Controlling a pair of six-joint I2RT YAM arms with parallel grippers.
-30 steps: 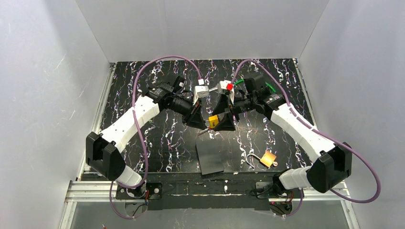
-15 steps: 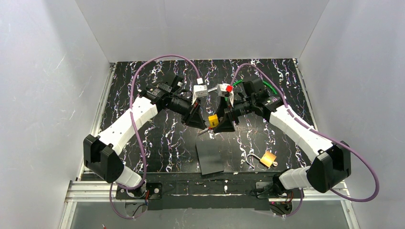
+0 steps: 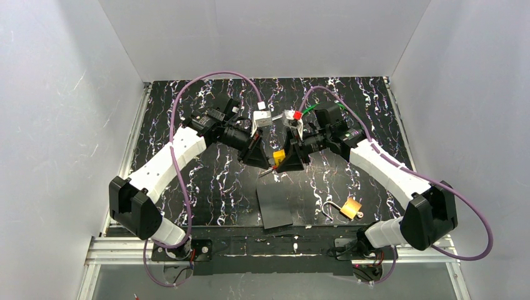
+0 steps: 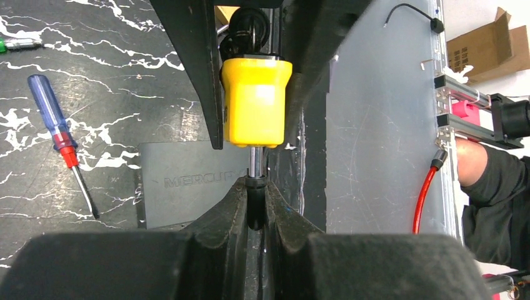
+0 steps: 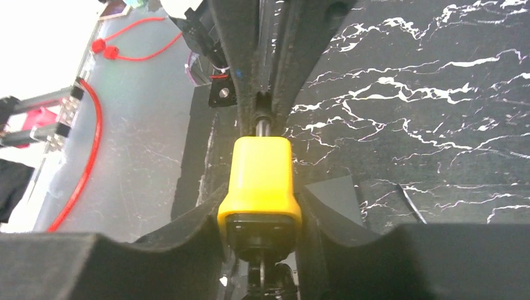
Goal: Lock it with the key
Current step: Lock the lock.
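Black marbled table [image 3: 187, 119]; dark mat [image 3: 275, 209] at near edge. Left gripper [image 4: 256, 194], right gripper [image 5: 259, 206] clenched tip to tip. Screwdriver [image 4: 59, 134] beside mat; padlock [image 3: 351, 208] near right base. Key [image 4: 256, 103] in air: left pinches shaft, right grips yellow head

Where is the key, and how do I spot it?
Look at the middle of the black marbled table, where the left gripper and right gripper meet. The key is pinched between them. Its chunky yellow head and thin silvery shaft set it apart from the brass padlock and the red-and-blue screwdriver.
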